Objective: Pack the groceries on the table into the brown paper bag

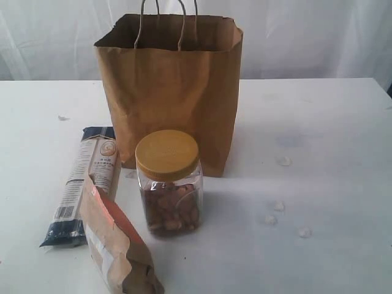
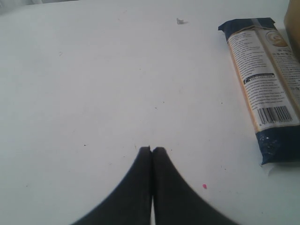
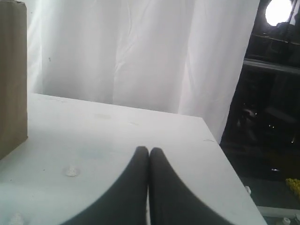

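Tabletop: large, flat, matte white, faintly smudged.

Brown paper bag: tall kraft paper, creased and dull, rectangular mouth open upward, twisted cord handles standing above the rim. Upright at far centre.

Jar: clear ribbed plastic with a wide round yellow screw lid, brown nut-like contents inside. Upright just in front of the bag, on its near side.

Pasta packet: long, narrow, glossy film, beige printed middle with a barcode and navy ends. Lies flat to the left of the jar, lengthwise near to far, its far end beside the bag's left corner.

Pouch: brown paper with an orange panel, crumpled, tilted, at near left, in front of the packet's near end.

White crumbs: small irregular bits scattered to the right of the jar.

Left end effector: black, smooth tapered fingers pressed together, holding nothing, over bare tabletop to the left of the packet.

Right end effector: same build, fingers pressed together, empty, over the tabletop's right side.
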`<state>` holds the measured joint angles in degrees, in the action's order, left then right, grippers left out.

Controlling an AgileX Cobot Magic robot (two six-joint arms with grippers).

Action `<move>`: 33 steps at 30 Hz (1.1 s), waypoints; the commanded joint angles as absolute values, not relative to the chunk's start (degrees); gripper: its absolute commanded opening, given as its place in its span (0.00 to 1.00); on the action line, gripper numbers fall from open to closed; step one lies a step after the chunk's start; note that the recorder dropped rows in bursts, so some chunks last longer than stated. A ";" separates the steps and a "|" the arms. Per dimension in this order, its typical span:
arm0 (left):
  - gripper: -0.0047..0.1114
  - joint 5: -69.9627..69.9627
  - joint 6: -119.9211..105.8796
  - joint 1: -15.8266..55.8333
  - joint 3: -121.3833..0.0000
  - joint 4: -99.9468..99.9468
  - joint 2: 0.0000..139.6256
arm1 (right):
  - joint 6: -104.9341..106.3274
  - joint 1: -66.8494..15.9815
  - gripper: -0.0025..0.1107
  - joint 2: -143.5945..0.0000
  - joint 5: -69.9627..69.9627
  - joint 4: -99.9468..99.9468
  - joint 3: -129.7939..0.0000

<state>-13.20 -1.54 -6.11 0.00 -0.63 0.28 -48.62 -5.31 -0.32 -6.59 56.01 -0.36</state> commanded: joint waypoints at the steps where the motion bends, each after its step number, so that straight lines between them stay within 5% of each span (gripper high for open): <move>1: 0.04 -13.27 -1.50 -5.92 0.00 -0.93 0.00 | -42.53 -4.38 0.02 0.00 -6.79 46.99 0.00; 7: 0.04 -13.27 -1.50 -5.92 0.00 -0.93 0.00 | -0.53 -4.38 0.02 0.00 -18.16 3.87 0.00; 33: 0.04 -11.18 -13.74 -5.92 0.00 5.88 0.00 | 1.30 -4.48 0.02 0.00 -17.93 4.07 0.00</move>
